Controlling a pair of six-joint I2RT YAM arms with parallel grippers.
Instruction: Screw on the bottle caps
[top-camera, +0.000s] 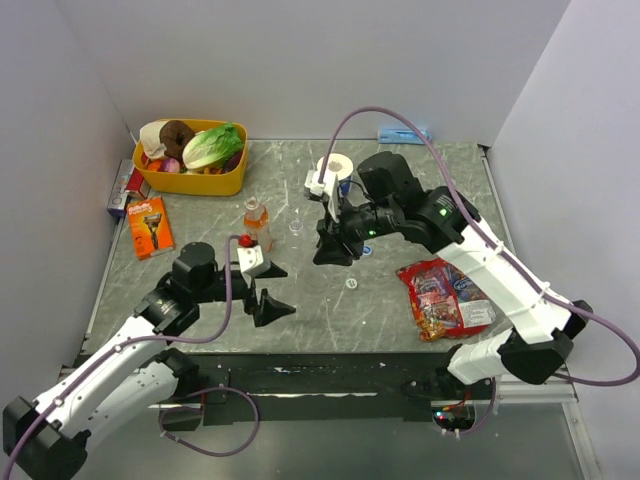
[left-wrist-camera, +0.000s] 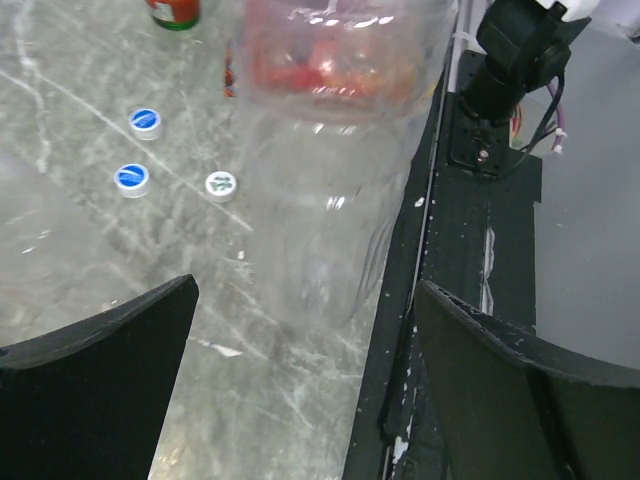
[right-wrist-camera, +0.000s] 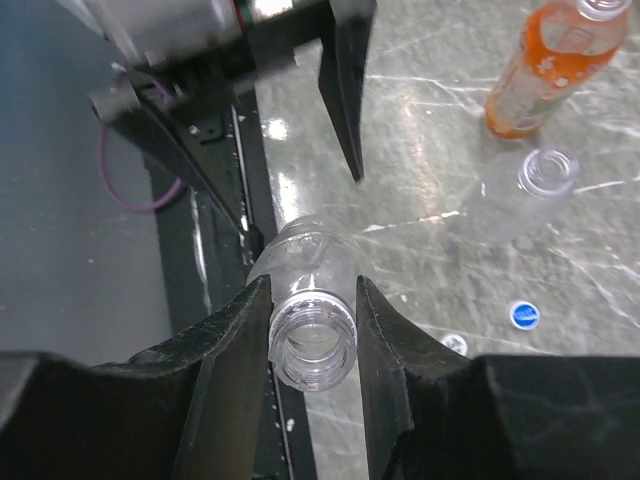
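Note:
My right gripper (right-wrist-camera: 312, 300) is shut on the neck of a small clear bottle (right-wrist-camera: 312, 345), whose open mouth faces the camera; in the top view this gripper (top-camera: 331, 254) is over the table's middle. The same bottle (left-wrist-camera: 335, 190) looms blurred just ahead of my left gripper (left-wrist-camera: 305, 350), which is open and empty (top-camera: 264, 298). A second clear bottle (right-wrist-camera: 525, 192) and the orange drink bottle (right-wrist-camera: 550, 60) stand further off, both uncapped. Two blue caps (left-wrist-camera: 146, 121) (left-wrist-camera: 131, 178) and a paler one (left-wrist-camera: 220, 185) lie on the table.
A yellow basket (top-camera: 232, 182) of food stands at the back left, with an orange razor pack (top-camera: 150, 226) near it. A toilet roll (top-camera: 337, 168) is at the back centre. A red snack bag (top-camera: 440, 296) lies right. A small red object (top-camera: 245, 241) sits by the left wrist.

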